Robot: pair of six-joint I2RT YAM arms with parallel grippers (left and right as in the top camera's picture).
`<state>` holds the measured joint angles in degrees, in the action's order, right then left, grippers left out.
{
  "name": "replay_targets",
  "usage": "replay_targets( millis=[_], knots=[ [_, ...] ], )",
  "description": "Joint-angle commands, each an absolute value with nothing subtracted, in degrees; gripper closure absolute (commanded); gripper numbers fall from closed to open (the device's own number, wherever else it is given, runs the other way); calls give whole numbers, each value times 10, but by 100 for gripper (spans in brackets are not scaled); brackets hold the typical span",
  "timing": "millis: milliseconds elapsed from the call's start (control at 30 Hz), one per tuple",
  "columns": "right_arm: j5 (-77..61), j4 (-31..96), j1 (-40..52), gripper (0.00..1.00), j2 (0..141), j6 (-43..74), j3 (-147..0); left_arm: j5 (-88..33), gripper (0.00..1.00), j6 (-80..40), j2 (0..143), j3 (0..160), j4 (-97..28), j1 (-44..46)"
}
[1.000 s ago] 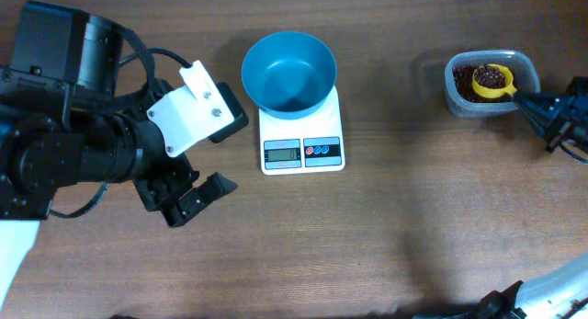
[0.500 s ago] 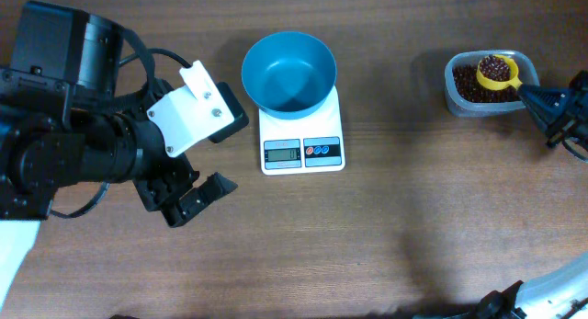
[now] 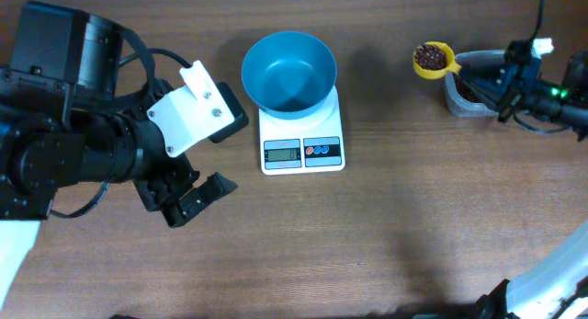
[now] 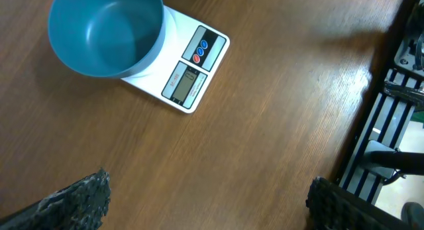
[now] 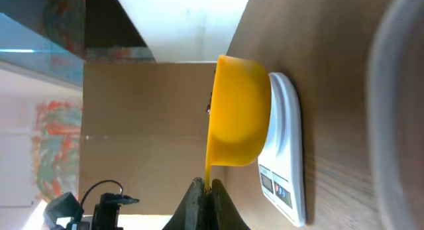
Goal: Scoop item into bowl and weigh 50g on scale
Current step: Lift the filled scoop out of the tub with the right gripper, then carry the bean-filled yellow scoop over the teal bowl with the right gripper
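The blue bowl (image 3: pixel 288 72) stands empty on the white scale (image 3: pixel 301 135); both also show in the left wrist view, the bowl (image 4: pixel 106 31) on the scale (image 4: pixel 189 74). My right gripper (image 3: pixel 473 78) is shut on the handle of a yellow scoop (image 3: pixel 432 58) filled with reddish-brown beans (image 3: pixel 429 54), held in the air between the bowl and a clear tub (image 3: pixel 459 96). In the right wrist view the scoop (image 5: pixel 238 120) hides part of the scale (image 5: pixel 286 164), and the fingers (image 5: pixel 205 193) pinch its handle. My left gripper (image 3: pixel 191 201) is open and empty over bare table.
The clear tub of beans sits at the far right, mostly hidden under my right arm. My bulky left arm (image 3: pixel 83 135) fills the left side. A black metal frame (image 4: pixel 391 111) runs along the table's edge in the left wrist view.
My right gripper lifted the full scoop out of the tub and carried it left toward the bowl. The left arm has not moved.
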<state>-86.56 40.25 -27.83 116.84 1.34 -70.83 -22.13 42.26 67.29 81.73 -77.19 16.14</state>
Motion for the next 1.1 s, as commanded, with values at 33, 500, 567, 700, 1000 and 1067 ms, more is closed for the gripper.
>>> replay_targets(
  millis=[33,500,567,700,1000,1067],
  knots=[
    [-889,402,-230,96,1146,37,-762,-229,1,430,672,815,-772,159],
    [-889,396,-47,96,1146,100,-881,-229,1,430,672,814,-772,159],
    [-889,396,-23,96,1146,100,-881,-229,1,430,672,814,-773,159],
    [-839,396,0,96,1146,99,-881,-229,1,430,672,814,-772,159],
    [-789,396,27,96,1146,-11,-881,-229,1,430,672,815,-772,159],
    [-762,396,31,96,1146,-11,-881,-229,1,430,672,814,-772,159]
  ],
)
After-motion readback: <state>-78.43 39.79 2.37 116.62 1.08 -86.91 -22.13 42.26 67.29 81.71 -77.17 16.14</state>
